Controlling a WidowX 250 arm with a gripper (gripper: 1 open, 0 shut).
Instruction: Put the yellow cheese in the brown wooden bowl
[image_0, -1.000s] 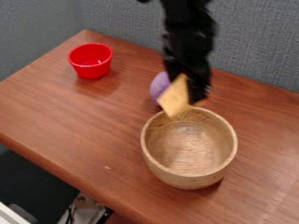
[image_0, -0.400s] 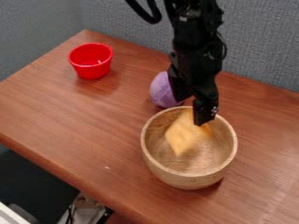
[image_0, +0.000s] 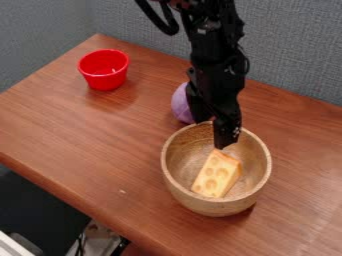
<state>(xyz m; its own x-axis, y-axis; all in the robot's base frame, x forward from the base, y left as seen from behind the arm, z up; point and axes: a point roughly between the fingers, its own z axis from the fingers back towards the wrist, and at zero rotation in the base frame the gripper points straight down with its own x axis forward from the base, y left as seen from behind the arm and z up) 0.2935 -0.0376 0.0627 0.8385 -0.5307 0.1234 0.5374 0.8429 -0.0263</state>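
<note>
Cheese (image_0: 217, 176) lies inside wooden bowl (image_0: 181, 185) near desk's front edge; gripper (image_0: 225, 135) fingers spread, empty. Risk: a careless lift clips the rim, tipping bowl.

Wooden table (image_0: 80, 120) carries red bowl (image_0: 103, 69), purple ball (image_0: 183, 100), brown wooden bowl (image_0: 181, 180).

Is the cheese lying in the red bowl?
No, the cheese lies inside the wooden bowl, while the red bowl stands apart near the table's far corner.
</note>
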